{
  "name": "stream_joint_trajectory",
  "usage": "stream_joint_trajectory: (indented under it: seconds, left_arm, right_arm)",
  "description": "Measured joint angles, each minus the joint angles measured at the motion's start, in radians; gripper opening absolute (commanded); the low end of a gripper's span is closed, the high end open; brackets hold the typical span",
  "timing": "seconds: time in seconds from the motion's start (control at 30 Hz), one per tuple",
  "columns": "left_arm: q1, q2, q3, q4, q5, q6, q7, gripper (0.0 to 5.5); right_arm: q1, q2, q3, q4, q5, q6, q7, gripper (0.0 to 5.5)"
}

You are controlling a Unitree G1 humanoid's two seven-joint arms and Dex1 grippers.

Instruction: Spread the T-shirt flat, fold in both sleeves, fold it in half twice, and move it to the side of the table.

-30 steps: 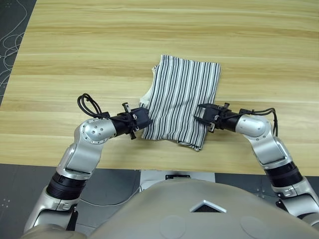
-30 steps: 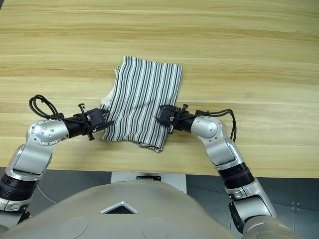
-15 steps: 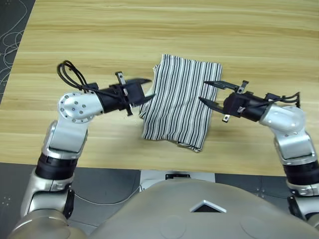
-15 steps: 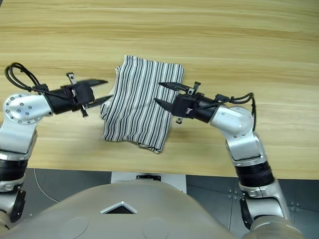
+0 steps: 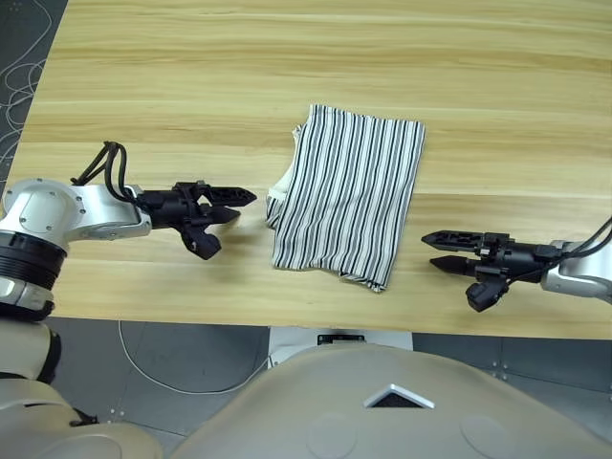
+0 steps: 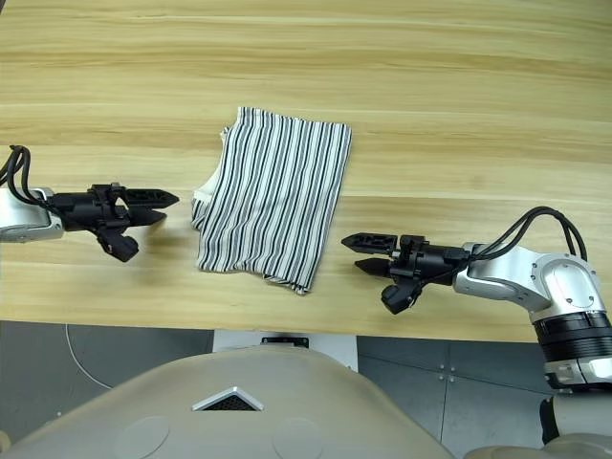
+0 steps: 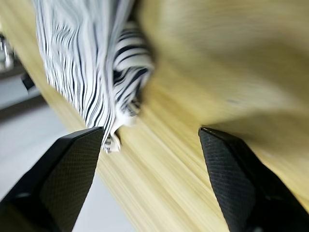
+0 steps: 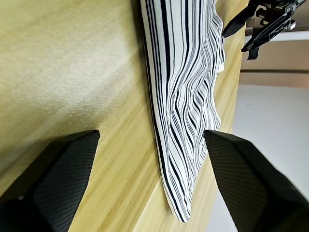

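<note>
The striped T-shirt [image 5: 349, 196] lies folded into a small rectangle on the wooden table [image 5: 191, 67], with a white bit of fabric poking out at its left edge. My left gripper [image 5: 244, 207] hovers open just left of the shirt, pointing at it and holding nothing. My right gripper [image 5: 429, 250] is open and empty too, to the right of the shirt's near corner. The left wrist view has the shirt's bunched edge [image 7: 96, 63] beyond the open fingers [image 7: 63, 179]. The right wrist view looks along the shirt's side [image 8: 188, 96].
The table's front edge [image 5: 191, 311] runs close below both grippers. Bare wood stretches to the far side and to both sides of the shirt. Cables lie on the dark floor [image 5: 24, 67] past the left table edge.
Both grippers were at the shirt's side edges a second ago. They opened, lifted off, and drew outward to either side. The shirt has stayed in place.
</note>
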Motion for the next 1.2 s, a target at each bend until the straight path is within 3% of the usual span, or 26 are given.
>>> stream_joint_trajectory:
  seconds: [0.23, 0.47, 0.63, 0.93, 1.0, 1.2]
  left_arm:
    - [-0.077, -0.008, -0.127, 0.023, 0.108, -0.047, 0.230, 3.66]
    - [-0.090, -0.096, -0.155, 0.006, -0.008, -0.145, 0.171, 3.66]
    - [-0.103, -0.165, -0.155, 0.008, -0.088, -0.160, 0.073, 3.66]
    - [-0.107, -0.221, -0.154, 0.042, -0.131, -0.157, 0.041, 3.66]
    - [-0.107, -0.224, -0.154, 0.043, -0.133, -0.157, 0.039, 3.68]
    - [-0.109, -0.227, -0.154, 0.059, -0.142, -0.170, 0.006, 2.64]
  right_arm:
    - [-0.036, 0.007, 0.058, -0.005, -0.051, -0.004, -0.072, 4.02]
    - [-0.110, 0.060, 0.148, -0.002, -0.057, 0.022, -0.078, 4.02]
    - [-0.173, 0.109, 0.202, 0.025, -0.065, 0.051, -0.081, 4.02]
    - [-0.263, 0.213, 0.303, 0.080, -0.096, 0.114, -0.125, 4.02]
    - [-0.268, 0.226, 0.320, 0.085, -0.098, 0.121, -0.132, 3.76]
    - [-0.277, 0.229, 0.358, 0.101, -0.101, 0.127, -0.138, 2.49]
